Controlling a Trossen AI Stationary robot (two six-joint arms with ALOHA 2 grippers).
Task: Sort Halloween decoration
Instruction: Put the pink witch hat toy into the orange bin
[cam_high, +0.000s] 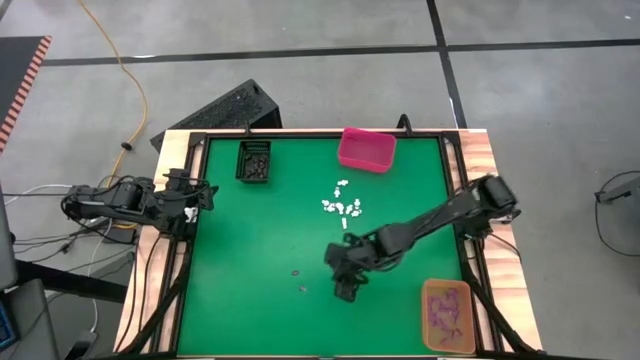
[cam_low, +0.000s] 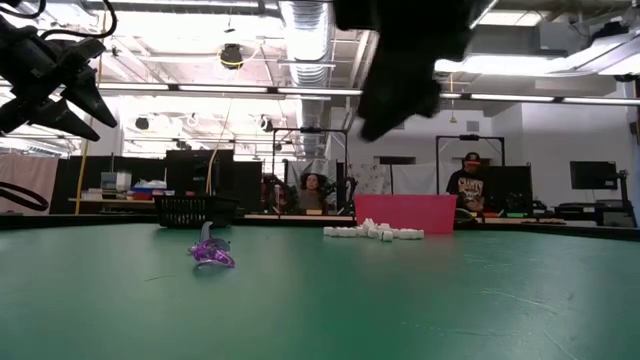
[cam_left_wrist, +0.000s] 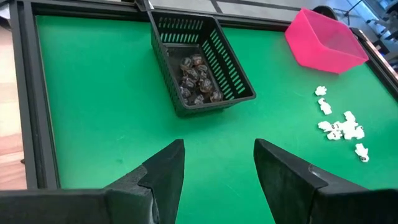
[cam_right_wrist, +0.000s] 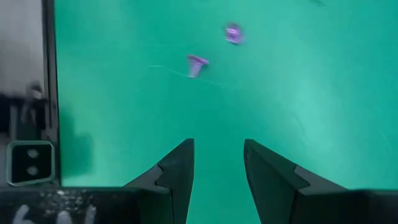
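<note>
Two tiny purple trinkets (cam_right_wrist: 197, 63) (cam_right_wrist: 233, 33) lie on the green mat, just ahead of my right gripper (cam_right_wrist: 217, 146), which hovers open and empty above the mat's near middle (cam_high: 345, 288). The low view shows both purple trinkets (cam_low: 212, 250) close up. A cluster of white trinkets (cam_high: 342, 206) lies at the mat's centre. Black trinkets (cam_left_wrist: 198, 79) fill the floor of the black bin (cam_high: 254, 160). More purple trinkets (cam_high: 447, 308) lie in the orange bin (cam_high: 447, 340). My left gripper (cam_left_wrist: 217, 149) waits open at the table's left edge (cam_high: 195, 200).
The pink bin (cam_high: 367, 148) stands at the far edge, right of the black bin. The orange bin sits at the near right corner. A raised black frame (cam_high: 190, 240) borders the mat. People (cam_low: 467, 180) show in the room beyond the table.
</note>
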